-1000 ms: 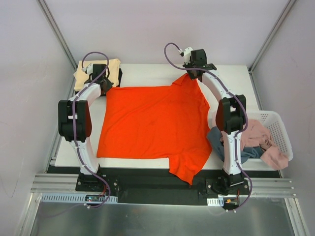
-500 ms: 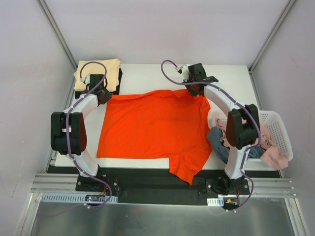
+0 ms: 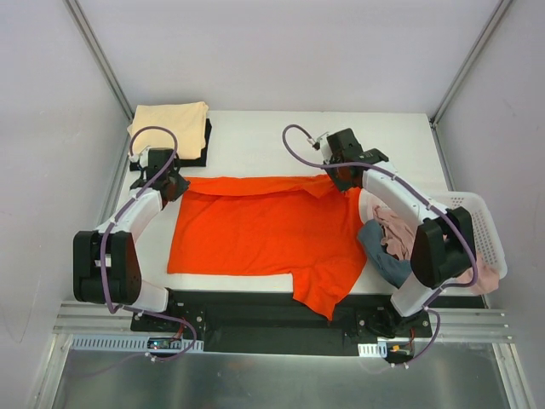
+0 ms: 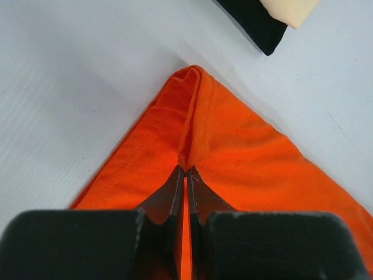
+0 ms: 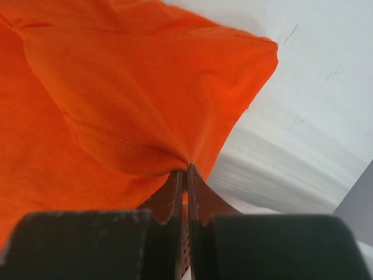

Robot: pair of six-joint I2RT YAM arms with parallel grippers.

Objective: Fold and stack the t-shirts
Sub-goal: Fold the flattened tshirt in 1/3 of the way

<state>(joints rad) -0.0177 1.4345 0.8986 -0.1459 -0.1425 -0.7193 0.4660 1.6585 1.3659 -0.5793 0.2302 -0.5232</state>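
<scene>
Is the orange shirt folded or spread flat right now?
Partly folded: the shirt has its far edge doubled over, with its corners pinched in the left tool and right tool. The rest lies flat.

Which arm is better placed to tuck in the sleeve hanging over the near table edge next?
Right, probably: the sleeve of the orange shirt hangs on its side; the left gripper pinches the far-left corner.

No readable text, labels, brands, numbers or signs in any view.
</scene>
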